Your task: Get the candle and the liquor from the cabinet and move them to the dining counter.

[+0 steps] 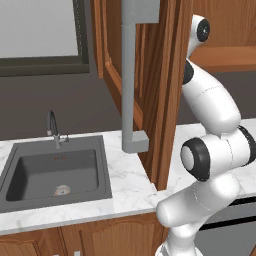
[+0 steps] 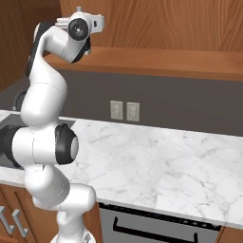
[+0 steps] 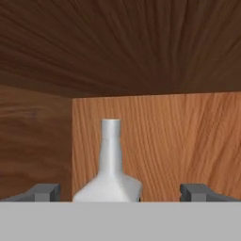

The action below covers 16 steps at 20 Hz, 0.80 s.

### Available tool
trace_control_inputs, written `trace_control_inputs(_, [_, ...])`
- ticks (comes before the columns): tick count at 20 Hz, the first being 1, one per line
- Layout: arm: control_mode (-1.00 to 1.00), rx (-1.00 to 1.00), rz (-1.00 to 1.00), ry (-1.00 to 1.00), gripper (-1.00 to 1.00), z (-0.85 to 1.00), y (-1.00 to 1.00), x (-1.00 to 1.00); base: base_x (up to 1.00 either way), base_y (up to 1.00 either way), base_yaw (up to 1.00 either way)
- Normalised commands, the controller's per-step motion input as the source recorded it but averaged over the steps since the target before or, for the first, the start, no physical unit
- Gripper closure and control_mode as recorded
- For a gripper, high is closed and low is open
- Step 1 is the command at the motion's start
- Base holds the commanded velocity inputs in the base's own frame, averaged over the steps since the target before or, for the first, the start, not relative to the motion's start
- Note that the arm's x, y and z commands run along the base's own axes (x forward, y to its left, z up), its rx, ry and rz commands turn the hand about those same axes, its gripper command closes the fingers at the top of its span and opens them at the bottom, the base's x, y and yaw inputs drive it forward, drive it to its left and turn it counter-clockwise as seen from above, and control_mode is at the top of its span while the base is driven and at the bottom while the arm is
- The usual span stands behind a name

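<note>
- I saw the liquor [image 3: 111, 164] standing inside the cabinet [image 3: 155, 141], between the end effector [image 3: 120, 192] tips
- End effector released, grasping nothing
- I judged: advance level, centre the bottle body, then clench

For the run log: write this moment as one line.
phase: reaching into cabinet | end effector: open, holding nothing | liquor: upright between the fingertips, ungrasped | candle: unseen | cabinet door: open

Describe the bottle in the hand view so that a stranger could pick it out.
Look inside the reddish-brown wooden wall cabinet, toward its back left corner. There stands the pale bottle between the tips of the open hand. A slim straight neck widening into angular shoulders sets it apart from the bare wood around.
</note>
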Motion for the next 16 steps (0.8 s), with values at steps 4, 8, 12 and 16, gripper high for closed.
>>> trace_control_inputs(4, [-1.00, 0.00, 0.00, 0.02, -1.00, 0.00, 0.01, 0.15, 0.00, 0.00, 0.00])
trace_control_inputs(8, [-1.00, 0.00, 0.00, 0.03, -1.00, 0.00, 0.08, 0.19, 0.00, 0.00, 0.00])
trace_control_inputs(12, [-1.00, 0.00, 0.00, 0.04, -1.00, 0.00, 0.11, 0.14, 0.00, 0.00, 0.00])
trace_control_inputs(16, [-1.00, 0.00, 0.00, 0.08, -1.00, 0.00, 0.16, 0.11, 0.00, 0.00, 0.00])
